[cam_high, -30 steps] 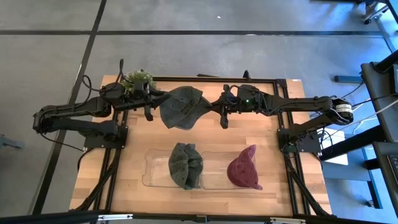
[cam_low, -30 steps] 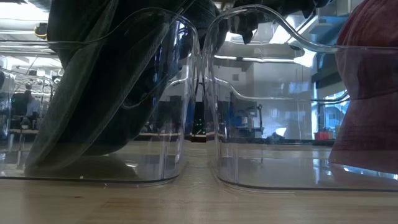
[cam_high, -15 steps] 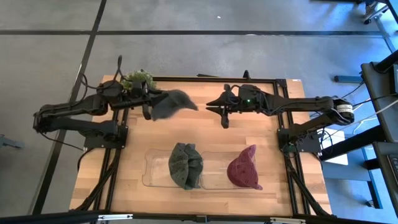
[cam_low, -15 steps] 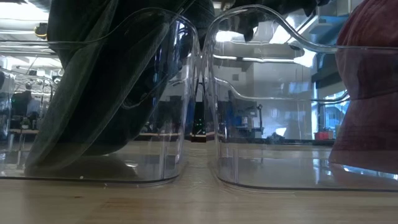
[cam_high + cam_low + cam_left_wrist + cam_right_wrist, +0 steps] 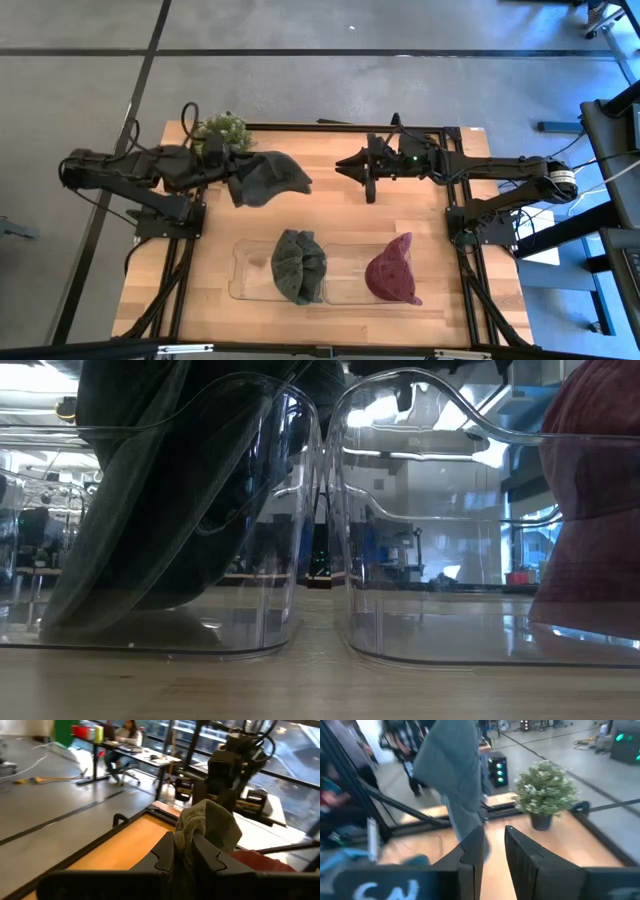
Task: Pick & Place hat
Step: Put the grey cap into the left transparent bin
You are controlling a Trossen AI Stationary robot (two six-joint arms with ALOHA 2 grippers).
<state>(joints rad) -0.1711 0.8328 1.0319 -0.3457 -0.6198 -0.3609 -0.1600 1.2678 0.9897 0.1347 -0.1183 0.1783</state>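
A grey-green hat [image 5: 268, 180] hangs bunched from my left gripper [image 5: 233, 182] over the far left part of the table; it shows as a hanging cloth [image 5: 454, 780] in the right wrist view. My left gripper is shut on it. My right gripper [image 5: 350, 168] stands open over the far middle of the table, to the right of the hat and apart from it, with nothing between its fingers [image 5: 472, 857]. A dark green hat [image 5: 298, 266] and a maroon hat [image 5: 392, 270] each lie in a clear bin. My left gripper pinches a bunched fold of the grey-green hat's cloth [image 5: 186, 840] between its two fingers [image 5: 212, 857], coming roughly level from the table's left side. The rest of the hat spreads past the fingertips toward the right and droops, slack, above the table.
Two clear bins [image 5: 245, 268] sit side by side near the table's near edge; in the low view their walls [image 5: 320, 510] fill the frame. A small potted plant [image 5: 222, 128] stands at the far left corner, close behind the left arm. Bare wood lies between the grippers and the bins.
The hat was stretched between both grippers. My right gripper let go and rose a little. My left arm rose a little, and the hat collapsed from spread out into a slack bunch at the left gripper.
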